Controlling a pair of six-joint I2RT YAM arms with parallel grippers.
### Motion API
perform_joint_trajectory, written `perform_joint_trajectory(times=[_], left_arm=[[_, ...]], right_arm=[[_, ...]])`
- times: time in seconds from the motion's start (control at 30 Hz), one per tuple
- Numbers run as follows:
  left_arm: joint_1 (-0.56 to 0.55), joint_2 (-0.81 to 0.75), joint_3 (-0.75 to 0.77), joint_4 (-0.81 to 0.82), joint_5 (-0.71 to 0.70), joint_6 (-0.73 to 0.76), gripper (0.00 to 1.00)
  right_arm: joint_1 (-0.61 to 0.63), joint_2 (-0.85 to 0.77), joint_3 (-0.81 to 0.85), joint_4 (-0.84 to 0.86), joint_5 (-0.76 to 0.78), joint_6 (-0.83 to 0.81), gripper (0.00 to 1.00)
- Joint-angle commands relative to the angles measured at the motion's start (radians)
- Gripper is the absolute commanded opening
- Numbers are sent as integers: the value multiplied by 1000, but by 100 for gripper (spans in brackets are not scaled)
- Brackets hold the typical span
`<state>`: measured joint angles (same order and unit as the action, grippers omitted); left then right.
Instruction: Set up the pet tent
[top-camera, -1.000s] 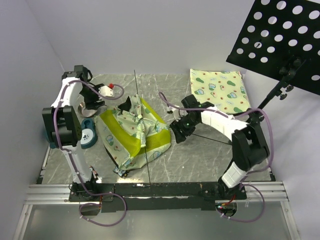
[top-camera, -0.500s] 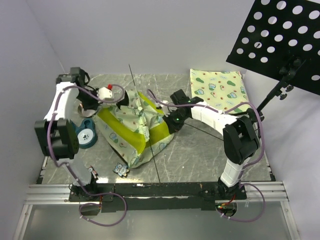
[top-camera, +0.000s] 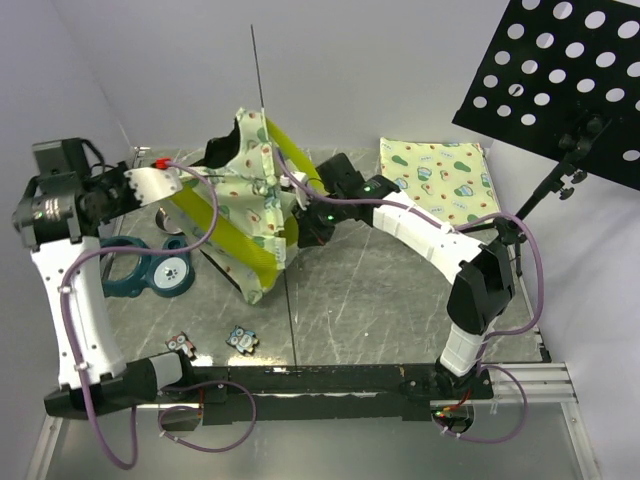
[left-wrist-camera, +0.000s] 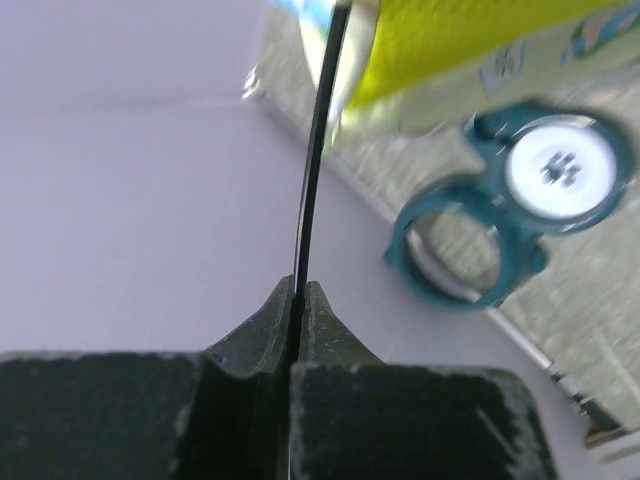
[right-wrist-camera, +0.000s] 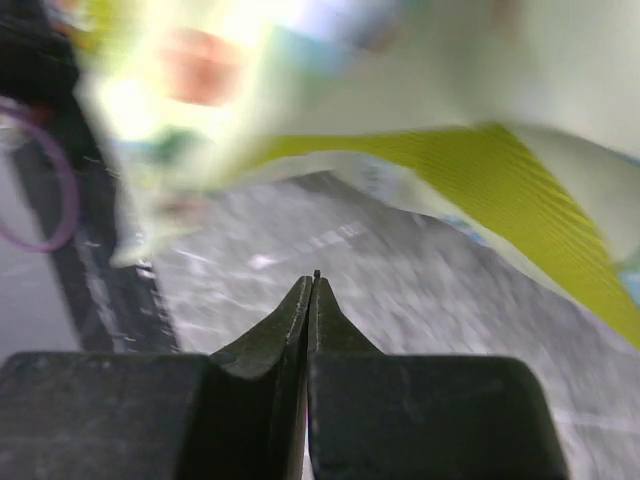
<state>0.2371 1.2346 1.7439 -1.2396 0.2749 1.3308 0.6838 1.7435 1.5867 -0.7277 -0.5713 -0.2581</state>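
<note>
Now | left end effector (left-wrist-camera: 298, 290) clenched on pole (left-wrist-camera: 318, 150) of pet tent (top-camera: 258, 200) | right end effector (right-wrist-camera: 312, 285) clenched, contents unclear

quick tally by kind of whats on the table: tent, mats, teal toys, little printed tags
pet tent: 1
flat printed mat: 1
teal paw-print toy: 1
small printed tags: 2
total: 5

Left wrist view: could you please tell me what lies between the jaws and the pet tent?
Only a thin black pole, pinched in the left gripper, reaches up to the pet tent in the left wrist view.
</note>
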Motion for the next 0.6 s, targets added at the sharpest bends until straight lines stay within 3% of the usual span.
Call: perform_joint_trajectory(times=[0.0, 0.23, 0.37, 0.43, 0.57], left_arm=[[83, -15, 20, 74, -25, 22, 1], [156, -32, 83, 55, -22, 71, 1], [157, -44, 46, 16, 84, 29, 1], [154, -52, 5, 9, 185, 2, 1], [96, -58, -102, 97, 320, -200, 1]], right_arm=[[59, 10, 102, -6, -128, 54, 0], [118, 140, 272, 7, -168, 83, 0], [68, 195, 421, -101, -122, 40, 0], [13, 168, 405, -134, -85, 11, 0], [-94, 73, 280, -190, -23, -44, 0]])
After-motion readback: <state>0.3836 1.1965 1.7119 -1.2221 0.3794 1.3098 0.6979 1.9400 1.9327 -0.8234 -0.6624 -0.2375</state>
